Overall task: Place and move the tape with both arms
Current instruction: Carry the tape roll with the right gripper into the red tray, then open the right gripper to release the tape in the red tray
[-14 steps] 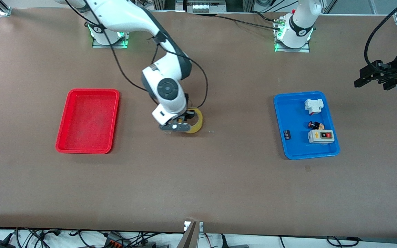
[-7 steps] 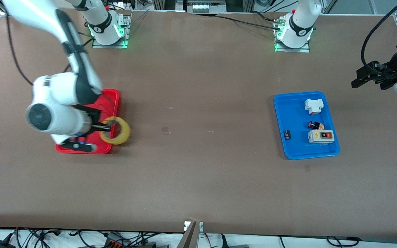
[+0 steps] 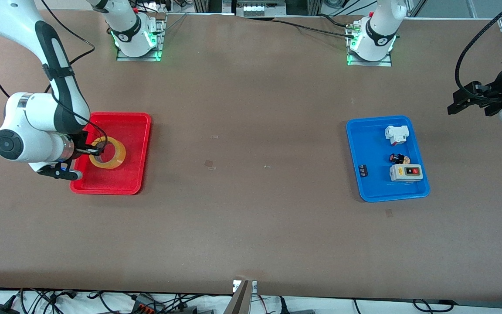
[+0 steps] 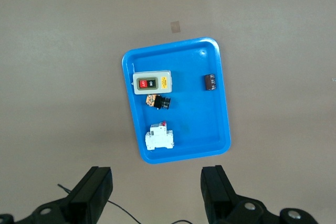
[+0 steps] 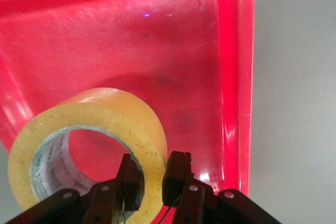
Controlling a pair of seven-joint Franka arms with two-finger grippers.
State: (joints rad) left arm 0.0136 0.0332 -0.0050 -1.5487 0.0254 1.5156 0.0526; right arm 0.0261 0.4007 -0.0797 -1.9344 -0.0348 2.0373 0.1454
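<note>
The yellow-amber tape (image 3: pixel 117 158) hangs just over the red tray (image 3: pixel 140 131), at the tray's edge toward the right arm's end. My right gripper (image 3: pixel 97 151) is shut on the roll's wall, one finger inside the hole and one outside. In the right wrist view the tape (image 5: pixel 105 114) is tilted between the fingers of my right gripper (image 5: pixel 153 179), above the tray floor (image 5: pixel 157 40). My left gripper (image 3: pixel 456 104) is open and empty, waiting above the table at the left arm's end. In its wrist view the left gripper (image 4: pixel 156 195) has its fingers wide apart.
A blue tray (image 3: pixel 364 139) toward the left arm's end holds a white switch box (image 3: pixel 405 172), a white breaker (image 3: pixel 397 134) and small dark parts. It also shows in the left wrist view (image 4: pixel 210 129). Bare brown table lies between the trays.
The right arm carried the tape from the table's middle to the red tray and brought it over the tray floor. The left gripper shifted only slightly.
</note>
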